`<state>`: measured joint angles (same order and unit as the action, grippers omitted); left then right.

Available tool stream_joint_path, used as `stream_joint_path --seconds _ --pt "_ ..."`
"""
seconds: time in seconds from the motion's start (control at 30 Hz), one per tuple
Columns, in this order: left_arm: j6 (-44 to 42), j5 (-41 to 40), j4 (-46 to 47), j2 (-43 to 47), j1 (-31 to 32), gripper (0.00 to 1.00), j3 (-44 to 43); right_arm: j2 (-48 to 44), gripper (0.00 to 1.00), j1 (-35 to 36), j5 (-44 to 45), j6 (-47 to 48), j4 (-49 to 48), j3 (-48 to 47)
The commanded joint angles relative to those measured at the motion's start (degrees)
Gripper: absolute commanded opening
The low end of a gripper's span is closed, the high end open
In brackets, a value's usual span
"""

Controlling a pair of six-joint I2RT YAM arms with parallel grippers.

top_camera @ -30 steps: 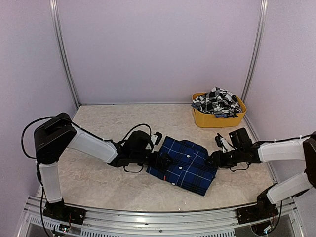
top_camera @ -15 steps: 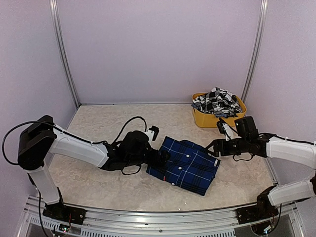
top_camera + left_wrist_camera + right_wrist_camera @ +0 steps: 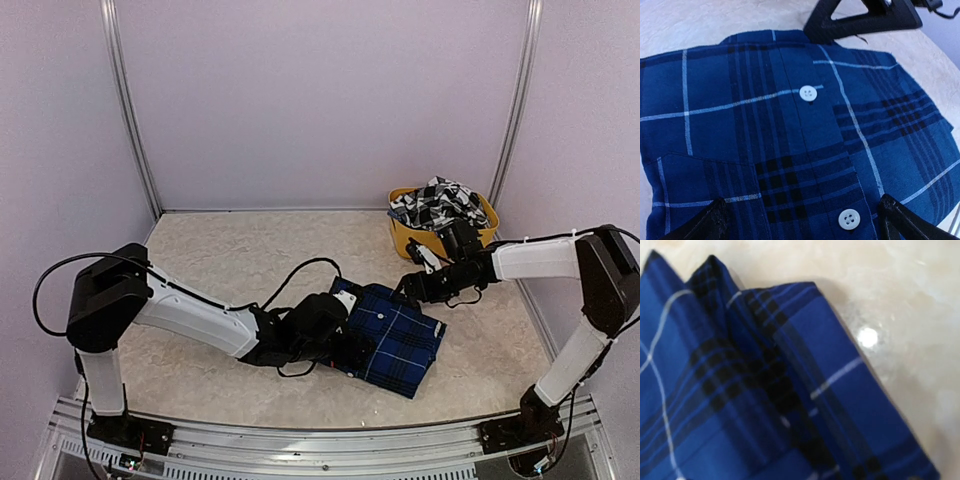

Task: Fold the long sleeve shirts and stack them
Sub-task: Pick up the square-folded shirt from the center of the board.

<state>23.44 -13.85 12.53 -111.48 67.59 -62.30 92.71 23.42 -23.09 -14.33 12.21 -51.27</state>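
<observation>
Table (image 3: 200,260): we see a pale marbled top with both arms stretched out low over it.
Left arm (image 3: 190,315): it reaches from the left base across to the near left side of the folded shirt.
Right arm (image 3: 540,258): it runs in from the right, passing in front of the tub, to the shirt's far edge.
Blue shirt (image 3: 400,340): we see it lying folded into a flat rectangle on the table between the two arms, button front facing up.
Tub (image 3: 400,236): yellow, it stands at the far right of the table, apart from the blue shirt.
Checked shirt (image 3: 435,203): black and white, it is heaped in the tub and spills over the rim.
Left gripper (image 3: 807,220): released, its fingers are spread wide over the blue cloth, clamping nothing.
Right gripper (image 3: 410,289): it sits at the shirt's far edge; we cannot tell whether it is released or clenched.
Buttons (image 3: 808,93): we count two white ones along the placket in the left wrist view.
</observation>
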Motion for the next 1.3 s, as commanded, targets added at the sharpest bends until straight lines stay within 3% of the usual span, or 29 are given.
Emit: stream_joint_path --seconds 0.0,0.63,0.97,1.27 --pt "-1.37 -4.0 -4.71 -4.14 1.66 0.99 -2.18 3.88 0.89 -0.66 -1.78 3.41 0.48 -3.35" --pt "-1.72 -7.23 -2.86 -7.08 2.19 0.99 -2.16 12.16 0.88 -1.87 -1.85 10.99 2.15 -9.99" --pt "-1.64 -7.34 -2.87 -7.0 2.21 0.99 -2.05 18.4 0.88 -4.55 -13.37 15.98 8.27 -13.54" --pt "-1.47 -7.71 -2.72 -7.07 2.2 0.99 -1.35 20.18 0.85 -6.3 -22.69 15.95 7.51 -10.93"
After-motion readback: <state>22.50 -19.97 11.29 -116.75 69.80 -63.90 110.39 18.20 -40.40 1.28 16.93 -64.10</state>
